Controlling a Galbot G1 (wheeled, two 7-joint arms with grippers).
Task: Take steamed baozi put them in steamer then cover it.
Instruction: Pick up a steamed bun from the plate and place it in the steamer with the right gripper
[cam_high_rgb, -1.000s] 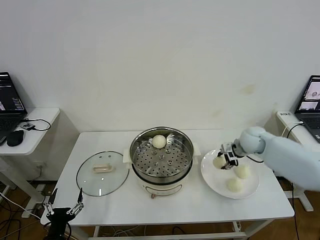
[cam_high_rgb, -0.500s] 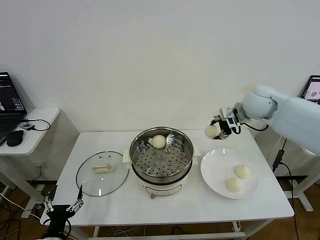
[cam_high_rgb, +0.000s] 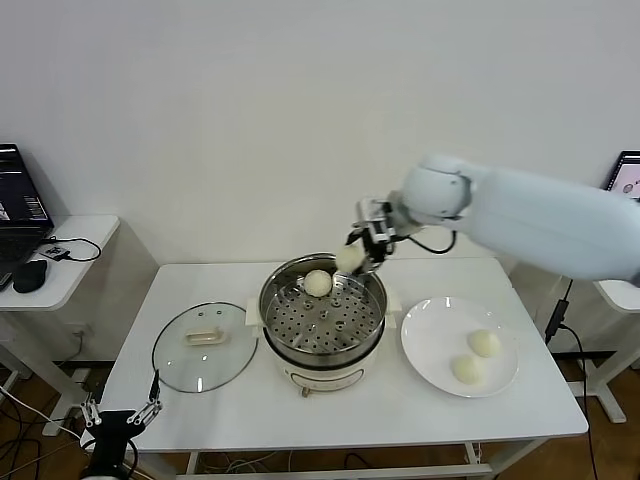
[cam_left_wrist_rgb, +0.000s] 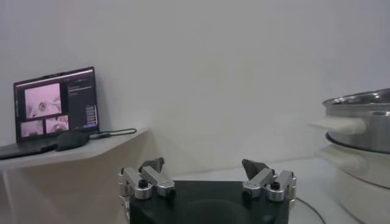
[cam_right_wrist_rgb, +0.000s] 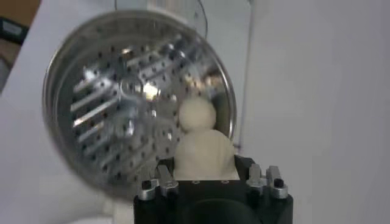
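The right hand (cam_high_rgb: 358, 256) hung over the far right rim of the steamer (cam_high_rgb: 323, 312), its fingers closed around a bun (cam_high_rgb: 349, 258). In the right wrist view that bun (cam_right_wrist_rgb: 205, 154) filled the space between the fingers, directly above the perforated tray, with a second bun (cam_right_wrist_rgb: 196, 114) already lying on the tray just beyond it. From the head view this settled bun (cam_high_rgb: 318, 283) sat at the back of the tray, close beside the carried one but apart from it.

Two more buns (cam_high_rgb: 484, 343) (cam_high_rgb: 467, 370) waited on the plate (cam_high_rgb: 430, 335) to the right of the steamer. The lid (cam_high_rgb: 205, 346) lay flat on the surface (cam_high_rgb: 340, 415) to the steamer's left, handle up, untouched.

The left hand (cam_high_rgb: 120, 418) was parked low off the front left corner of the surface, its fingers spread wide and holding nothing; its wrist view showed them (cam_left_wrist_rgb: 207, 180) apart, with the steamer off to the side.

By my reckoning the job stood near a quarter done: one bun in, a second about to be set down, two to fetch, then the lid to go on.
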